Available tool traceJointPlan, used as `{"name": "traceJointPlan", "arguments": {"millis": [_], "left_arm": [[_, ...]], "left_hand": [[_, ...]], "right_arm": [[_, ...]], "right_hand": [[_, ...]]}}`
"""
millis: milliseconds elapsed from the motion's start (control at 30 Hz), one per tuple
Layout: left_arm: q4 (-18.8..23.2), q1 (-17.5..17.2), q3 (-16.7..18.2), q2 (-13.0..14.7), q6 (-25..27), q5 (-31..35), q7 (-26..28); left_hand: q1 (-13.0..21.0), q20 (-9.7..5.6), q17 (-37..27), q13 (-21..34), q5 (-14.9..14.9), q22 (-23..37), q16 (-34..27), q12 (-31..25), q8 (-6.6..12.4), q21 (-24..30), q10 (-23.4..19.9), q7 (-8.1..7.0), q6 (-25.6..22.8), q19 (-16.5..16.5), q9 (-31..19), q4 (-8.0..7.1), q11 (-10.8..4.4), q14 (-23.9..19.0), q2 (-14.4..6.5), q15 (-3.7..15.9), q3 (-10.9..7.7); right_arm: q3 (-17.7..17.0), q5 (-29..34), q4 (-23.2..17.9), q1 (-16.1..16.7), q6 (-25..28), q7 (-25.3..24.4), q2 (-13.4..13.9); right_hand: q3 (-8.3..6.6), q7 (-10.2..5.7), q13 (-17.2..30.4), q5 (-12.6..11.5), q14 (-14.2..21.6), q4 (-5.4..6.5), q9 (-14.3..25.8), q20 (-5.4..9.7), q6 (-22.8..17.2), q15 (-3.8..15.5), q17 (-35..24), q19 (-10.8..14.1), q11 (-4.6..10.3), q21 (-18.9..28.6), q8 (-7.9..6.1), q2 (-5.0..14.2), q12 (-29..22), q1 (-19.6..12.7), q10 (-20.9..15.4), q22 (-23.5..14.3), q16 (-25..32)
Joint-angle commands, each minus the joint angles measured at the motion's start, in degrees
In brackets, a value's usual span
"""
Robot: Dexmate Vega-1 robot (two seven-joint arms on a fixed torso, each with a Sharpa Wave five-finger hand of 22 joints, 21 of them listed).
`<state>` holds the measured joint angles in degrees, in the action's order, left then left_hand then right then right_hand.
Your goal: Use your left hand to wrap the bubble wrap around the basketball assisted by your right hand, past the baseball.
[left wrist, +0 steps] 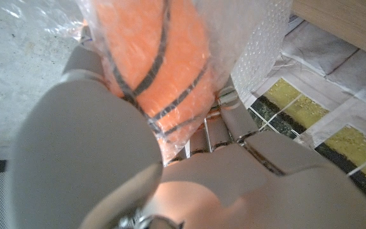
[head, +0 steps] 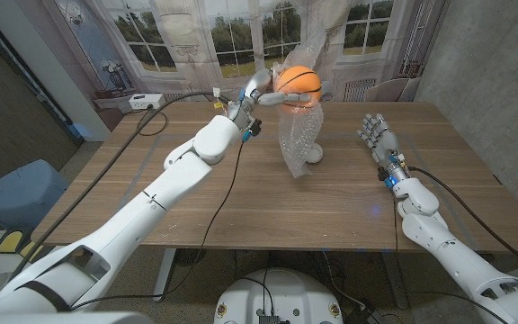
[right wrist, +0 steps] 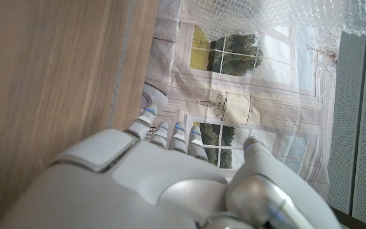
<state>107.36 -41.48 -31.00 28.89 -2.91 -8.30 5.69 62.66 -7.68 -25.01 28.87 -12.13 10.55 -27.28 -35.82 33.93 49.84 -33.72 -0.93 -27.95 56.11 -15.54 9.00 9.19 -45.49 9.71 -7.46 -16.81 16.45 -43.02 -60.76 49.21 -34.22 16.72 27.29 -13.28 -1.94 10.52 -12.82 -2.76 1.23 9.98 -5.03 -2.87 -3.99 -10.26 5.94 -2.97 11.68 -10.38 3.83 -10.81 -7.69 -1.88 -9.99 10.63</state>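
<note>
My left hand (head: 257, 93) is raised above the far middle of the wooden table (head: 196, 180), fingers closed around an orange basketball (head: 298, 84) with black seams. The ball is held clear of the table, partly covered in clear bubble wrap (head: 297, 144). From my left wrist camera, the hand (left wrist: 170, 165) fills the lower frame; the ball (left wrist: 151, 57) presses right against the palm, with the wrinkled bubble wrap (left wrist: 259, 44) lying between the fingers and the ball's skin.

The bubble wrap rises in a crumpled peak above the ball and hangs down below it in a loose tube that reaches the tabletop. Just beside the bottom of that hanging wrap sits a small white ball, the baseball (head: 315, 153). It looks to be touching the wrap, though I cannot be sure from this angle.

My right hand (head: 378, 137) is well apart from all this, low over the right side of the table, holding nothing, its fingers stretched out with small gaps between them. From my right wrist camera, the back of that hand (right wrist: 170, 184) points past the table edge (right wrist: 62, 76), and a strip of bubble wrap (right wrist: 278, 16) shows beyond it.

A black cable (head: 156, 112) loops across the table's far left corner.
</note>
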Motion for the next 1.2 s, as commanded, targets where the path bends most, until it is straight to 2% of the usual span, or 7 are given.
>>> {"name": "traceJointPlan", "arguments": {"millis": [33, 333, 600, 667, 933, 1100, 1200], "left_arm": [[-2.1, 0.7, 0.4, -1.5, -7.7, -11.3, -6.4], [-4.0, 1.1, 0.5, -3.1, -11.6, -20.0, -12.5], [-3.7, 1.1, 0.4, -2.6, -11.6, -20.2, -12.4], [-4.4, 1.1, 0.3, -2.7, -11.2, -20.5, -12.1], [-9.5, 2.6, -0.6, -4.2, -10.2, -21.5, -12.5], [-12.3, 3.4, -1.0, -4.9, -9.8, -21.9, -12.9], [-13.9, 3.7, -1.2, -5.4, -9.5, -22.2, -12.9]], "left_hand": [[15.3, -2.08, -0.1, 4.2, -0.4, 0.1, 0.3, 0.1, 0.39, 0.6, -16.1, 2.25, -23.2, -0.1, -0.3, 0.25, -15.25, -24.1, -15.6, 20.8, -2.52], [15.2, -2.12, -0.3, 4.4, -0.5, 0.0, 0.7, 0.3, 0.49, 1.0, -16.3, 2.25, -23.2, -0.1, -0.4, 0.27, -15.32, -24.2, -15.5, 20.82, -2.71], [15.1, -2.19, -0.4, 4.5, -0.5, 0.0, 0.9, 0.5, 0.55, 1.2, -16.3, 2.22, -23.3, -0.2, -0.3, 0.24, -15.3, -24.3, -15.4, 20.82, -2.83], [15.0, -2.19, -0.5, 4.4, -0.5, 0.0, 1.0, 0.7, 0.52, 1.3, -16.3, 2.09, -23.3, -0.3, -0.2, 0.18, -15.43, -24.4, -15.4, 20.81, -2.86], [14.8, -2.21, -0.6, 4.5, -0.5, 0.0, 1.2, 0.8, 0.58, 1.5, -16.5, 2.08, -23.4, -0.5, -0.2, 0.16, -15.62, -24.4, -15.4, 20.8, -2.95], [14.7, -2.07, -0.7, 4.5, -0.6, -0.1, 1.5, 1.0, 0.57, 1.7, -16.5, 2.0, -23.4, -0.7, -0.1, 0.14, -15.58, -24.3, -15.4, 20.79, -3.08], [14.7, -2.07, -0.7, 4.6, -0.6, -0.1, 1.6, 1.0, 0.57, 1.8, -16.5, 2.02, -23.4, -0.7, -0.1, 0.16, -15.74, -24.2, -15.3, 20.79, -3.12]], "right_arm": [[1.5, 0.8, 0.2, -1.4, 3.5, 0.7, 0.7], [2.9, 1.1, 0.5, -3.3, 8.0, 1.9, 1.6], [2.9, -1.5, 3.2, -5.3, 9.8, 6.8, 0.7], [2.9, -3.2, 4.1, -6.3, 11.7, 10.8, 0.9], [3.0, -9.6, 8.8, -11.0, 19.5, 28.9, 0.5], [2.3, -13.3, 17.6, -16.2, 23.4, 42.0, -2.4], [1.9, -14.4, 28.9, -22.2, 25.9, 52.4, -5.5]], "right_hand": [[0.33, 0.19, 0.1, 0.0, 0.4, -0.55, 0.3, -0.88, 0.0, -1.04, -0.1, 0.3, -0.65, 0.0, -0.32, -1.31, -0.2, 0.0, 0.2, -0.2, 0.5], [1.96, -0.12, 0.1, 0.0, 1.5, -1.3, 0.3, -4.14, 2.0, -5.65, -0.2, -0.4, -4.09, -0.3, 0.16, -3.9, 0.1, 0.5, 1.3, -0.3, 0.6], [3.76, 0.16, 0.1, -0.5, 5.8, -1.02, 0.4, -6.24, 2.3, -5.92, -0.4, 1.5, -5.73, 0.4, -0.26, -5.53, -0.9, 2.1, -1.2, -0.4, 1.8], [4.81, 1.22, 0.1, -0.9, 9.0, -0.52, 0.4, -6.47, 0.6, -4.16, -0.4, 3.8, -5.58, 1.1, -0.82, -6.04, -1.9, 3.3, -5.4, -0.4, 2.5], [8.0, 4.14, 0.1, -2.4, 16.6, 1.07, 0.4, -6.49, -4.6, -5.29, -0.5, 14.0, -6.79, 4.0, -1.55, -7.54, -2.6, 5.9, -12.9, -0.7, 3.6], [9.63, 5.52, 0.1, -3.2, 20.5, 1.64, 0.4, -6.49, -6.9, -5.74, -0.5, 18.0, -7.64, 5.1, -1.74, -8.53, -2.8, 6.3, -16.5, -0.8, 4.1], [10.97, 6.35, 0.1, -4.0, 24.3, 2.05, 0.4, -5.7, -8.0, -6.05, -0.5, 21.3, -8.04, 6.0, -1.57, -9.29, -3.0, 6.3, -19.5, -0.8, 4.8]]}}
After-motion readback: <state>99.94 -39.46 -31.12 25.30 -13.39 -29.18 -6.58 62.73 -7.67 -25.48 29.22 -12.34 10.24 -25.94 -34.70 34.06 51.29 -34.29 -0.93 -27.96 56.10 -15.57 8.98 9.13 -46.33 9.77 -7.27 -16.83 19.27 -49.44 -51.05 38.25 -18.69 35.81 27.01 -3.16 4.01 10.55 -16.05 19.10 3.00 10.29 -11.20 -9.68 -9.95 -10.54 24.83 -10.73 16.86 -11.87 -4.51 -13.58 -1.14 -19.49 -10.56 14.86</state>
